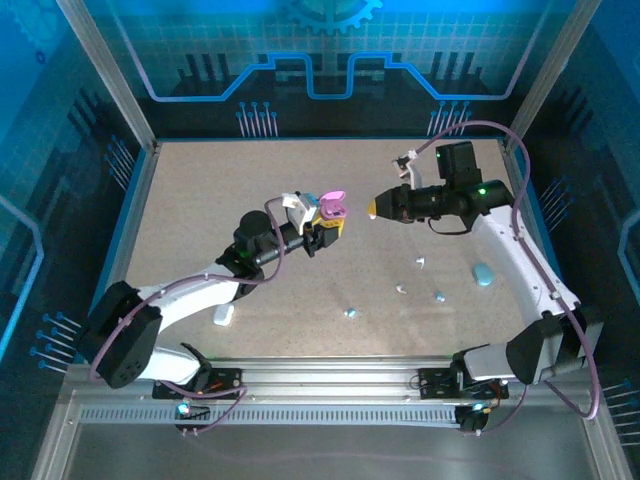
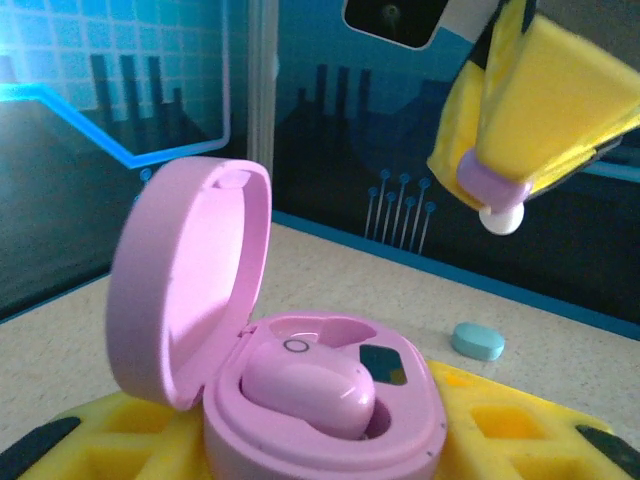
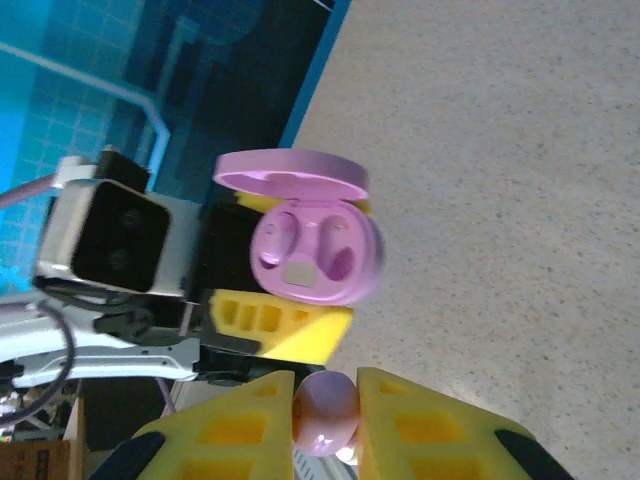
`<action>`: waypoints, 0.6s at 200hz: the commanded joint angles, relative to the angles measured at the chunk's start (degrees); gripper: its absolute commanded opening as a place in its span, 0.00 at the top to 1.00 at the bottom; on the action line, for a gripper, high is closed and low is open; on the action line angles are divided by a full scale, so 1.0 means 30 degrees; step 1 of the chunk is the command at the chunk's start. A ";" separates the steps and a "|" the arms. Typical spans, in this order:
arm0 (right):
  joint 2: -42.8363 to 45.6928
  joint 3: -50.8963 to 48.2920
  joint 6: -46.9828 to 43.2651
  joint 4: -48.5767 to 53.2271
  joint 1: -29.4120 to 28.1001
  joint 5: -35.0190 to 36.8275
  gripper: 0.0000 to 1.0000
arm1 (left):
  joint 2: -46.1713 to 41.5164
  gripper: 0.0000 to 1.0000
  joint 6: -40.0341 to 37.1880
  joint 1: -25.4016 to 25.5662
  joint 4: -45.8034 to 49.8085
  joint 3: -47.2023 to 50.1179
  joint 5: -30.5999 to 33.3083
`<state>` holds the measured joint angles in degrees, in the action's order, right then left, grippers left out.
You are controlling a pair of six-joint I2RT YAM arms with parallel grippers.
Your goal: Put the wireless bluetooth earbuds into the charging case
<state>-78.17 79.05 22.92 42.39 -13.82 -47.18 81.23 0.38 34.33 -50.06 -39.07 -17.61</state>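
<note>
My left gripper [image 1: 330,232] is shut on the open pink charging case [image 1: 333,207], holding it above the table. In the left wrist view its lid [image 2: 190,280] stands up and one purple earbud [image 2: 305,385] sits in the near socket, beside an empty socket. My right gripper [image 1: 373,208] faces the case from the right, a short gap away. It is shut on a second purple earbud [image 3: 325,412], pinched between its yellow fingers [image 3: 430,430]. From the right wrist view the case [image 3: 315,250] opens toward that earbud. The same held earbud [image 2: 492,188] hangs above the case in the left wrist view.
A closed light blue case [image 1: 483,274] lies on the table at the right, and a white case [image 1: 224,316] at the front left. Small loose buds, white [image 1: 421,262] [image 1: 401,289] and light blue [image 1: 439,296] [image 1: 350,312], are scattered in front of the grippers.
</note>
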 commanded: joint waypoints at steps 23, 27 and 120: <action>-0.0205 0.0907 0.0306 -0.0430 -0.0934 -0.1056 0.80 | 0.0943 0.56 0.0661 -0.0088 -0.3875 0.0103 -0.2123; -0.0289 0.0979 0.0303 -0.0461 -0.1026 -0.1066 0.80 | 0.0977 0.56 0.0689 -0.0096 -0.3928 0.0079 -0.2182; -0.1641 0.2105 0.0169 -0.0771 -0.1980 -0.0270 0.80 | 0.1067 0.56 0.1122 -0.0045 -0.3601 -0.0387 -0.3446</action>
<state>-81.76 83.50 23.81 40.38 -18.65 -48.40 84.07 2.20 34.35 -58.63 -39.05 -25.08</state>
